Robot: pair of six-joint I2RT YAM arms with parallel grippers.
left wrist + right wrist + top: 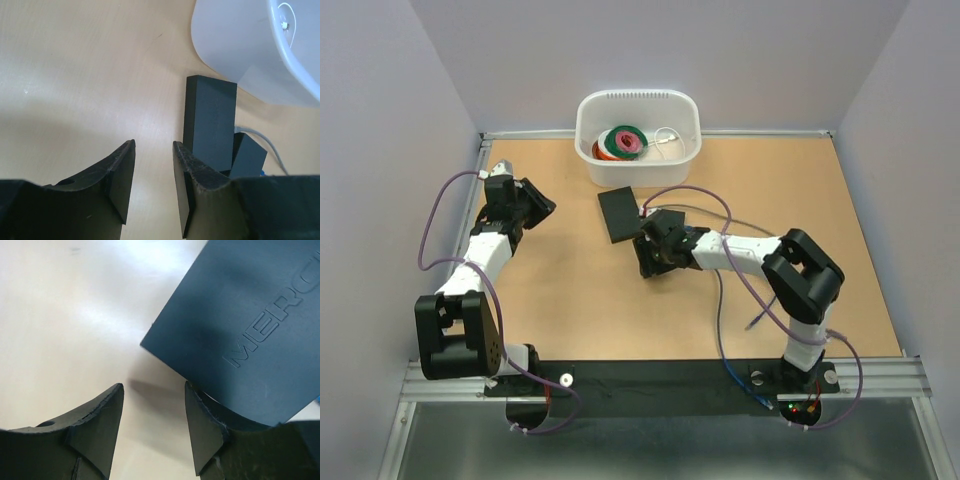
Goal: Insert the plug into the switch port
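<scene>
Switch (618, 214) lies flat, long axis running near-to-far toward the tub (638, 94).

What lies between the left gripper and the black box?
Only bare tabletop lies between the left gripper and the black box, seen in the top view.

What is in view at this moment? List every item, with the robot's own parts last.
table: one, tan, under everything
tub: one, white, far edge of the table
coiled cables: several, red, green and pink, inside the tub
switch: one, black, flat on the table in front of the tub
cables: at least two, grey and blue, on the table
left arm, right arm: two, white and black, near edge
left pincer: one, black, open, empty, over bare table
right pincer: one, black, open, empty, beside the switch's corner
</scene>
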